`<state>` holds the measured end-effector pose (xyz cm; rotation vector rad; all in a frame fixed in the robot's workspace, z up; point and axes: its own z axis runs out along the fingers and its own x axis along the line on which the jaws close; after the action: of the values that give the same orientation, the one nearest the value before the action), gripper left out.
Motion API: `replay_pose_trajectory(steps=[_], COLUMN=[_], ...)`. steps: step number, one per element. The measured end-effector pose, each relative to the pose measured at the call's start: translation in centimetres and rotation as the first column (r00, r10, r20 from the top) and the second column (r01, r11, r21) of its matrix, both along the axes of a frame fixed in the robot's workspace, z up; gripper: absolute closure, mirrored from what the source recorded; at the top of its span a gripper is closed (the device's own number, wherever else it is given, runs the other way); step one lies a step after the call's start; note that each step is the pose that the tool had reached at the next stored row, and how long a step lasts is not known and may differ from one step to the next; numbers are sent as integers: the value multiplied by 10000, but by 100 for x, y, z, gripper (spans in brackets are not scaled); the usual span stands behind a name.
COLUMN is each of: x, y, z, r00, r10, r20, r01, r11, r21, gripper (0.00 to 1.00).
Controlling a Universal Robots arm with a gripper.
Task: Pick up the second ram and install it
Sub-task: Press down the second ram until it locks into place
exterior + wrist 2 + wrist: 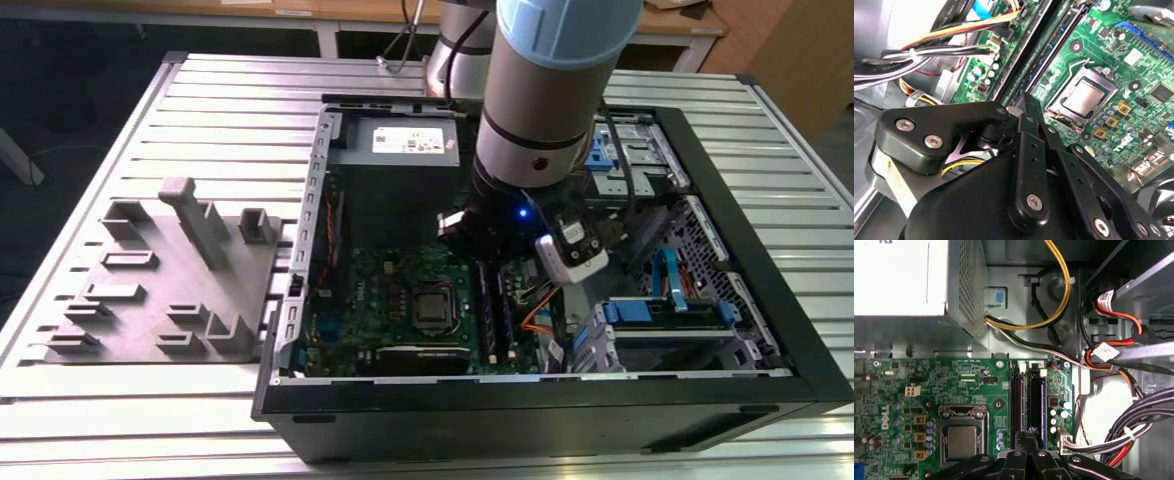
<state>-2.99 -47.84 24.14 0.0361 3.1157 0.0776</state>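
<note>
Evidently the gripper (pixel 1026 440), pressed together over the memory slots (pixel 1026 400) at the CPU socket's (pixel 961 432) three o'clock, could crack the motherboard (pixel 919 390) if a misaligned second ram (pixel 1035 402) is forced down.

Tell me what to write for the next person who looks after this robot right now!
Tool: shut, tips down at the memory slots beside the processor, inside the open computer case.
Second ram: seemingly the dark strip standing in a slot under the tool.
Done: the ram is at the board, not on the grey holder tray.
Left: seating unconfirmed; I cannot tell whether it is clicked in.
</note>
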Motion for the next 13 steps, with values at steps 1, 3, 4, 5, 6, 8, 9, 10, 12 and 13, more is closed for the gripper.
replay_pose_trajectory(steps=[1, 3, 4, 5, 6, 8, 9, 10, 12, 13], x=[0, 0, 0, 0, 0, 0, 0, 0, 0, 0], y=[16, 52, 70, 85, 100, 129, 143, 158, 190, 206], z=[-1, -4, -5, -6, -7, -10, -11, -12, -15, -16], r00=[10000, 10000, 10000, 10000, 10000, 10000, 10000, 10000, 10000, 10000], r10=[0, 0, 0, 0, 1, 0, 0, 0, 0, 0], r20=[0, 1, 1, 1, 1, 2, 2, 2, 2, 2], r01=[0, 0, 0, 0, -1, 0, 0, 0, 0, 0], r11=[10000, 10000, 10000, 10000, 10000, 10000, 10000, 10000, 10000, 10000], r21=[-1, 0, 1, 1, 2, 2, 4, 4, 4, 4], gripper=[93, 93, 93, 93, 93, 93, 93, 93, 93, 93])
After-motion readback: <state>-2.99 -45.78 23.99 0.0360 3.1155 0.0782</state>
